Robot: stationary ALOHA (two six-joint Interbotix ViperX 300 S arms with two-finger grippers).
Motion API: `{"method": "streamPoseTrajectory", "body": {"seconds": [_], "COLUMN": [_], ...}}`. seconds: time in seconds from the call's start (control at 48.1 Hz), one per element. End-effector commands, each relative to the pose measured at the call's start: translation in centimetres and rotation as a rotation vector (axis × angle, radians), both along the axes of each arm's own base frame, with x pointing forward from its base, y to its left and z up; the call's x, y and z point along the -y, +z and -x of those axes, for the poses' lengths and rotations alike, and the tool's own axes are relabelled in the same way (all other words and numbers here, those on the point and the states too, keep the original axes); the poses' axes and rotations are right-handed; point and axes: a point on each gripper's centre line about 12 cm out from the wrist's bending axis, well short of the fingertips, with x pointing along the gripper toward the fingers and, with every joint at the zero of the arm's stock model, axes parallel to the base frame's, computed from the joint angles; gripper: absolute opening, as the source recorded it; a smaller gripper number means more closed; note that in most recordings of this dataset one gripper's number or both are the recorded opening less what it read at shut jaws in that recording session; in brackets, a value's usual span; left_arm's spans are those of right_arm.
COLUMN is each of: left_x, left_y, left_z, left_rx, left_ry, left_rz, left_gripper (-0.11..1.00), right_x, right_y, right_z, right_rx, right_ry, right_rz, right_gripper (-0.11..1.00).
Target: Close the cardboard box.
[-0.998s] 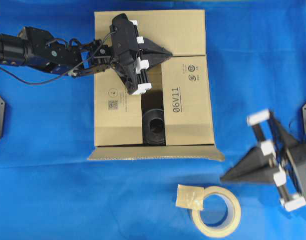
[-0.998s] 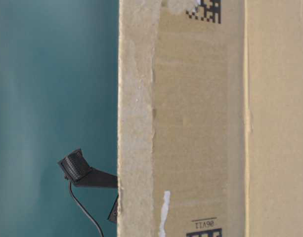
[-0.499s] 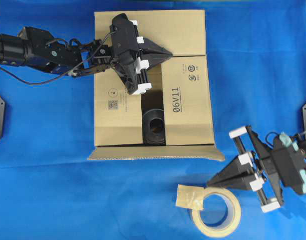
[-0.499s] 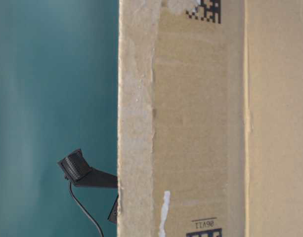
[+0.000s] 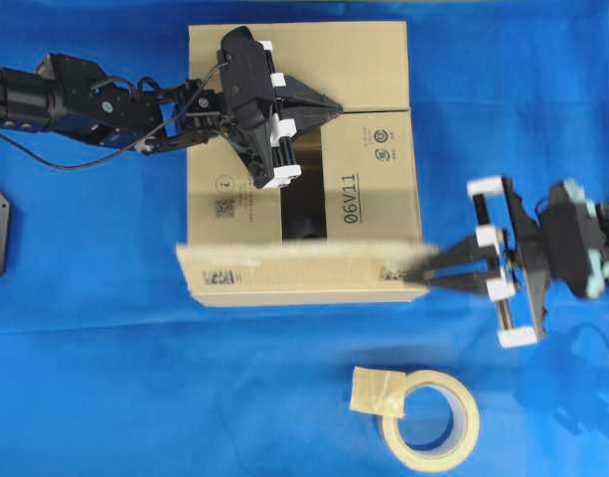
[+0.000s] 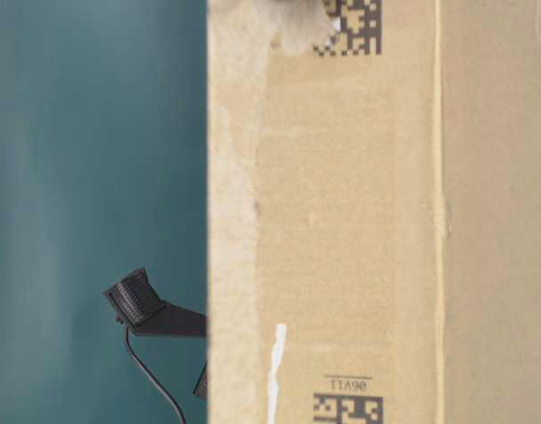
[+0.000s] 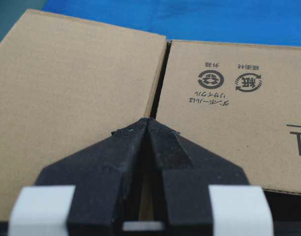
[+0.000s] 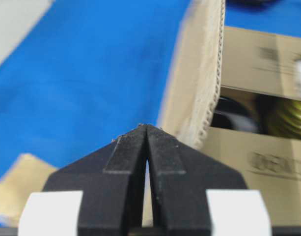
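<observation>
Since half a second ago the near flap (image 5: pixel 304 274) of the cardboard box (image 5: pixel 379 189) has come up off the worktop and is swinging over the opening, blurred mid-motion; the right claw (image 5: pixel 430 270) has moved from beside the tape roll up to that flap's right end. The left claw has not shifted.

Box sits at centre-top of the blue worktop (image 5: pixel 105 378). Far flap at 12 o'clock is folded flat. Left and right side flaps lie down but do not meet, so a dark gap (image 5: pixel 304 211) shows between them, something dark inside, contents unclear. Near flap at 6 o'clock is partly raised, printed labels showing on its face.

Left claw (image 5: pixel 329 103) rests at the seam where far flap meets right side flap, tips pressed together, gripping nothing. Judgement: it is pinning the folded flaps so they don't spring up while the other arm works. Left wrist view confirms tips on cardboard at the seam.

Right claw at 3 o'clock of the near flap, fingers together, nothing held; tips seem to touch the flap's corner edge, pushing rather than pinching. Right wrist view shows the corrugated edge standing just past the tips. Judgement: shut tips act as a wedge to lever the flap over.

Tape roll (image 5: pixel 430 419) lies at 5 o'clock, well apart, untouched.
</observation>
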Motion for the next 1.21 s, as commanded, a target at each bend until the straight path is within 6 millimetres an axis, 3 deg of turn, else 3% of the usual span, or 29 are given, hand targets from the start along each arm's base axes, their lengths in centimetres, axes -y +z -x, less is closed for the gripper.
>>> {"method": "streamPoseTrajectory", "body": {"seconds": [0.0,0.229,0.457,0.769,0.977,1.185], "left_x": [0.1,0.1,0.1,0.1,0.4,0.2], "left_y": [0.8,0.7,0.8,1.0,4.5,9.6], "left_z": [-0.1,-0.1,-0.1,0.0,0.3,1.2], "left_rx": [0.021,0.019,0.022,0.022,0.04,0.045], "left_ry": [-0.002,-0.002,-0.002,-0.001,-0.005,-0.005], "left_rz": [-0.005,-0.002,-0.003,0.0,0.0,-0.014], "left_gripper": [0.0,0.0,0.0,0.0,0.0,0.0], "right_x": [1.4,3.6,4.0,4.1,4.1,4.1], "right_y": [0.2,-2.0,-4.1,-4.5,-4.5,-4.4], "right_z": [-0.3,-1.0,-1.6,-2.1,-2.1,-2.1], "right_rx": [-0.003,-0.107,-0.181,-0.192,-0.19,-0.189], "right_ry": [-0.055,-0.142,-0.173,-0.18,-0.181,-0.181], "right_rz": [-0.011,-0.025,-0.042,-0.048,-0.048,-0.05], "right_gripper": [0.0,0.0,0.0,0.0,0.0,0.0]}}
